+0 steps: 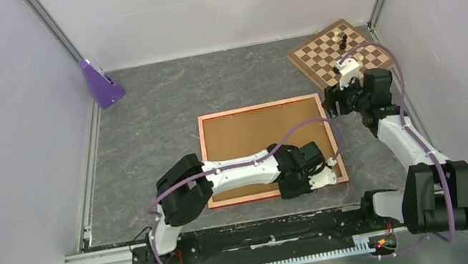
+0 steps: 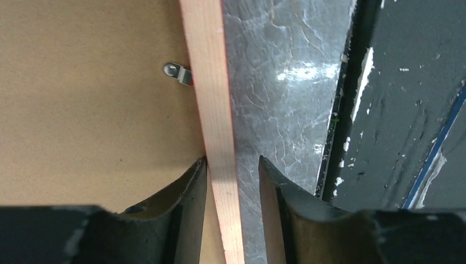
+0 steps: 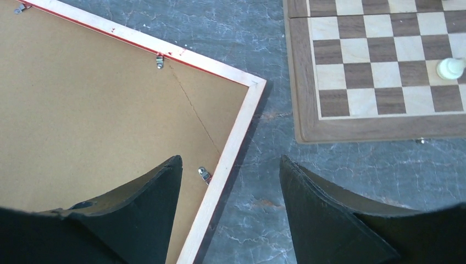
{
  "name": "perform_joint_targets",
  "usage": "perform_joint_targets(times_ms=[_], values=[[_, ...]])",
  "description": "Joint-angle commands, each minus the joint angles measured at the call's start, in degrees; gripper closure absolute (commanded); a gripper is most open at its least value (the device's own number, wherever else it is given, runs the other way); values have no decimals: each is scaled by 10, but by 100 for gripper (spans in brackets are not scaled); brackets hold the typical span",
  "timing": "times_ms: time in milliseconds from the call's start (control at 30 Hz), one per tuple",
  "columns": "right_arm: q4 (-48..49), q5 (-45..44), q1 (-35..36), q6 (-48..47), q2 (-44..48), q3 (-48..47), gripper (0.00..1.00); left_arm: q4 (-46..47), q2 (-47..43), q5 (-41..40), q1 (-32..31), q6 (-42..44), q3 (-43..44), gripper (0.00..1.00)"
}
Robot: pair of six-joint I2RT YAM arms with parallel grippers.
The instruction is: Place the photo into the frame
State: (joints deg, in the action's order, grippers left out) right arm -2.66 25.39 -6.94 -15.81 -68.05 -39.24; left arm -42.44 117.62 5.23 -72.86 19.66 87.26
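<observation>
Left tool [image 2: 232,160] loosely straddles frame [image 2: 210,82]; right tool [image 3: 229,158] gapes above corner.

The frame [image 1: 259,106] is orange-red, the backing board [image 1: 253,136] brown, the chessboard [image 1: 320,59] checked.

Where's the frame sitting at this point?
In the top view the frame lies back-up at the centre of the table, the chessboard beyond its far right corner and the left gripper astride its near rail.

Left arm [image 1: 238,171] hides pt of frame [image 1: 259,106] near edge in top view; chessboard [image 3: 379,129] cropped in rt wrist view.
</observation>
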Motion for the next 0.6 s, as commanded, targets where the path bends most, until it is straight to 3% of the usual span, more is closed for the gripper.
perform_joint_targets(times_ms=[0,267,567], values=[[5,-16,25,-18,-21,-38,32,-1,-24,3,-7,9,-17,53],[13,-27,57,-22,-62,-71,32,-5,-98,4,40,-3,-33,43],[46,-47,128,-38,-72,-70,32,-21,-154,18,294,-101,-37,42]])
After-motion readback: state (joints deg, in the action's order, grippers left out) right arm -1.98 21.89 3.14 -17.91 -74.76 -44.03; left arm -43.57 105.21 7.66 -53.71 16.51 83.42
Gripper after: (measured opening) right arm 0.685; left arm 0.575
